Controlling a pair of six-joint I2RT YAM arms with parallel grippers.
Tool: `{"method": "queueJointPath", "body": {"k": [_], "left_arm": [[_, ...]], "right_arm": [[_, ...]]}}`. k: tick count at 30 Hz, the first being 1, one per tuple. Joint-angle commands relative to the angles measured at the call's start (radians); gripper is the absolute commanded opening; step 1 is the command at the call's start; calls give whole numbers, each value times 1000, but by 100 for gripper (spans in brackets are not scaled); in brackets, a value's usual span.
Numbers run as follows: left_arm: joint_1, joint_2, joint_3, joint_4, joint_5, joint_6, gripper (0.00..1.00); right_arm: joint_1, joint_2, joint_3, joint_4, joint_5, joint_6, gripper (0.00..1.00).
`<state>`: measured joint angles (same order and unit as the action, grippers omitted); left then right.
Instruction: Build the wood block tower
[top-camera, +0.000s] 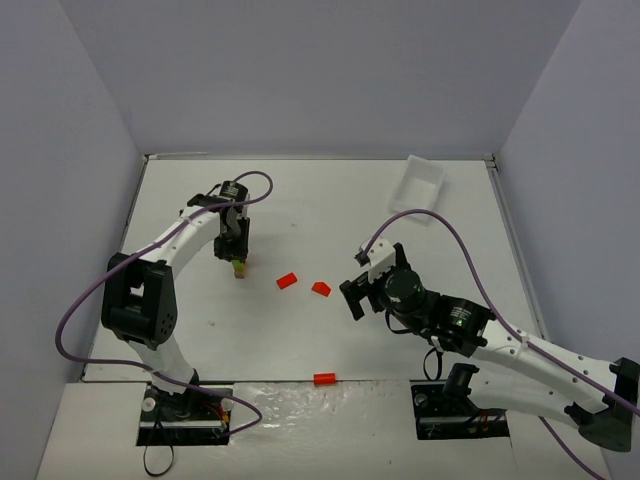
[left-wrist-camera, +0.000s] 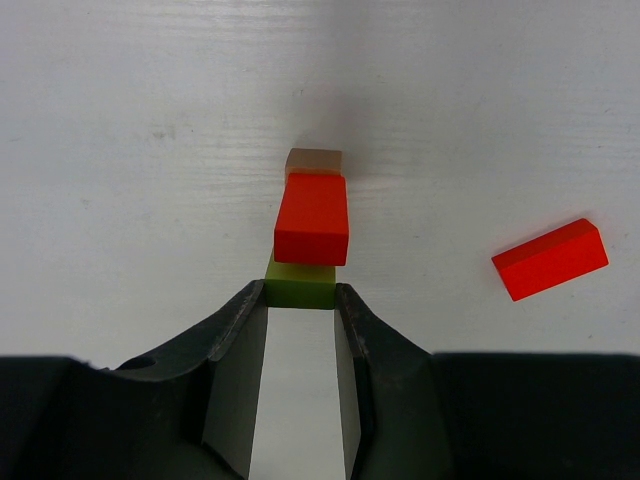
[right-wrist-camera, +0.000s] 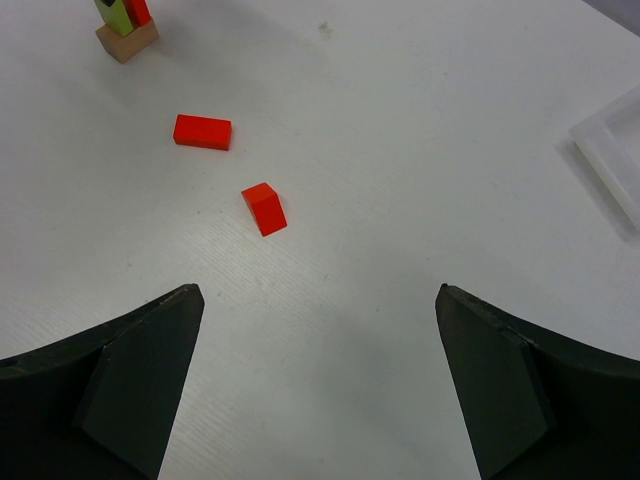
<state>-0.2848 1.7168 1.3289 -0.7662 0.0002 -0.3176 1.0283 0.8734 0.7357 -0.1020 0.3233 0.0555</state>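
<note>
The left arm (top-camera: 175, 235) bends down over the counter (top-camera: 300, 340), left fingers (left-wrist-camera: 232, 380) clenching the wood block tower's (left-wrist-camera: 312, 218) green block (left-wrist-camera: 300, 286); right fingers (right-wrist-camera: 140, 380) released.

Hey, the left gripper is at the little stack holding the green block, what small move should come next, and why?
Probably ease the left gripper open slightly, then lift straight up. Its fingertips pinch the green block, which seems already set with the red block above the tan block; any sideways pull could topple them.
</note>
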Motion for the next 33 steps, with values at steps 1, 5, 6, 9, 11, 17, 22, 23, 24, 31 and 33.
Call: {"method": "queueJointPath", "body": {"k": [1,5,6,9,11,17,22,23,24,31,33], "left_arm": [[9,-42,41,7,0,9,13],[6,-47,41,8,0,9,13],[7,-48,41,7,0,9,13],[7,-46,43,7,0,11,13],[7,-46,43,7,0,11,13],[7,-47,41,8,0,14,14],[6,-49,41,7,24,10,14],[6,-50,41,7,24,11,14],[6,-51,41,7,24,11,14],[6,-56,43,7,14,10,14],[6,-55,43,4,8,12,14]], "right_arm": [[-2,6,25,41,-1,9,100],[-2,5,25,40,0,8,100],[-2,5,25,40,0,9,100],[-2,7,27,39,-1,9,100],[-3,10,27,39,-1,7,100],[-2,12,27,39,-1,9,100],[-2,13,24,40,-2,9,100],[-2,13,24,39,-3,10,100],[-2,13,24,39,-4,12,100],[-2,10,24,40,-4,10,100],[-2,10,24,39,-4,12,100]]}}
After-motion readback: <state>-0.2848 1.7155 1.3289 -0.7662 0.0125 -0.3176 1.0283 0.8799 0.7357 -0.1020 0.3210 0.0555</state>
